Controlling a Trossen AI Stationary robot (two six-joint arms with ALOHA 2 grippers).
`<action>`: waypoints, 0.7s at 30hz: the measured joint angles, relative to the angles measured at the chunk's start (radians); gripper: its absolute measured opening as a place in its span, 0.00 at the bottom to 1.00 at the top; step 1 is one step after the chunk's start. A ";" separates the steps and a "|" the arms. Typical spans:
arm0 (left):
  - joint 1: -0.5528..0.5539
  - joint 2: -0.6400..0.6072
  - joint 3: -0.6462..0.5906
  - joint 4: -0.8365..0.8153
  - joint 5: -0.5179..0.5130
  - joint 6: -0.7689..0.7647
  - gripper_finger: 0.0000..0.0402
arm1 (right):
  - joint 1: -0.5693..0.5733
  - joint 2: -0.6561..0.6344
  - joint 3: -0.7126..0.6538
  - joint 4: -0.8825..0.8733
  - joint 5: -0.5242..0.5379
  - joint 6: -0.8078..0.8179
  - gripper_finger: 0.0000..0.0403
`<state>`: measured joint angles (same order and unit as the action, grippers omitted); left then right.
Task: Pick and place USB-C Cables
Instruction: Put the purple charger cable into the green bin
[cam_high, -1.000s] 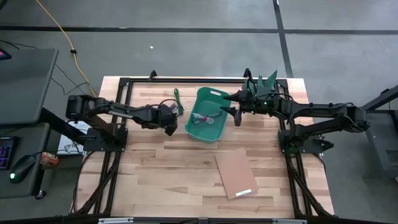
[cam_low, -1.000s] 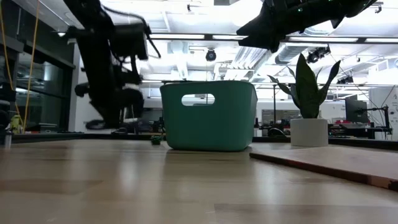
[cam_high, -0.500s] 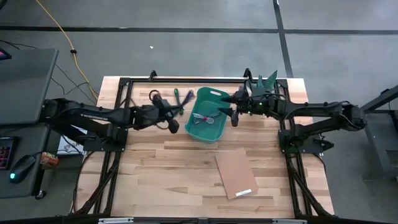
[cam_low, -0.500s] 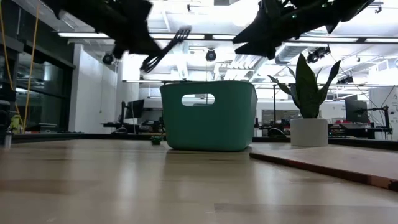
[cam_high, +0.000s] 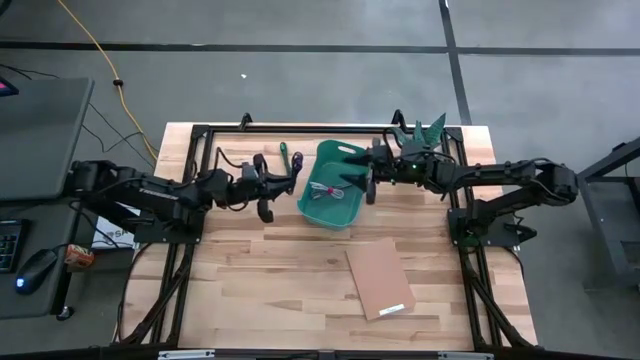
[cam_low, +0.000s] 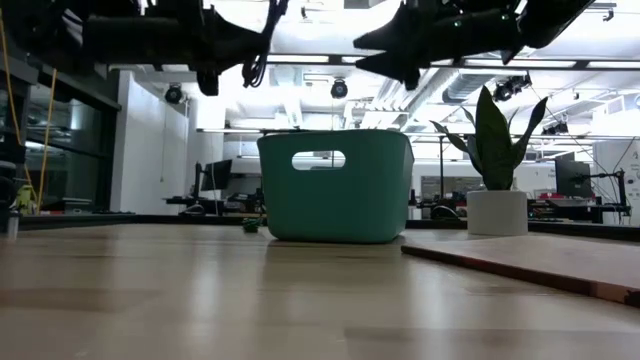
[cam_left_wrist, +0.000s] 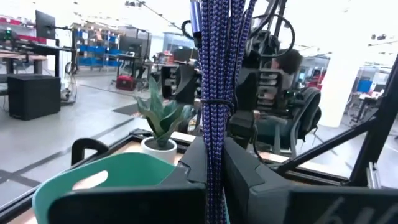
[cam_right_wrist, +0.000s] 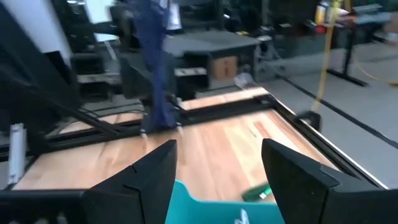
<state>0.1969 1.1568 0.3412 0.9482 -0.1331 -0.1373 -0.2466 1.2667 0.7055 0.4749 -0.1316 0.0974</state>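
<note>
I see my left claw (cam_left_wrist: 214, 180) pinching the purple cable (cam_left_wrist: 216, 93), upright between its fingers, beside the bin (cam_high: 333, 185); right claw (cam_right_wrist: 217, 168) spread above the bin

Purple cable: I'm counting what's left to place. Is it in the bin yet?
Out. The left gripper holds the purple cable raised beside the teal bin.

Purple braided cable (cam_left_wrist: 215, 93) with blue flecks, teal bin (cam_high: 335, 185) holding a white-and-red bundle (cam_high: 330, 190), a green cable (cam_high: 283, 154) just beside the bin, brown cardboard sheet (cam_high: 379, 277) on pale wood table (cam_high: 280, 280).
</note>
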 joint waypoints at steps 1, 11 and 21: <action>-0.001 0.004 0.000 -0.002 0.001 0.000 0.00 | 0.000 0.000 0.000 0.007 -0.005 -0.005 0.56; -0.001 0.065 0.053 0.000 0.055 -0.054 0.00 | 0.033 0.079 0.000 0.174 -0.099 -0.001 0.56; -0.009 0.283 0.184 0.027 0.059 -0.072 0.00 | 0.062 0.215 0.000 0.455 -0.105 0.018 0.56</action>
<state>0.1876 1.4397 0.5248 0.9748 -0.0746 -0.2096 -0.1849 1.4822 0.7059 0.9294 -0.2363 0.1154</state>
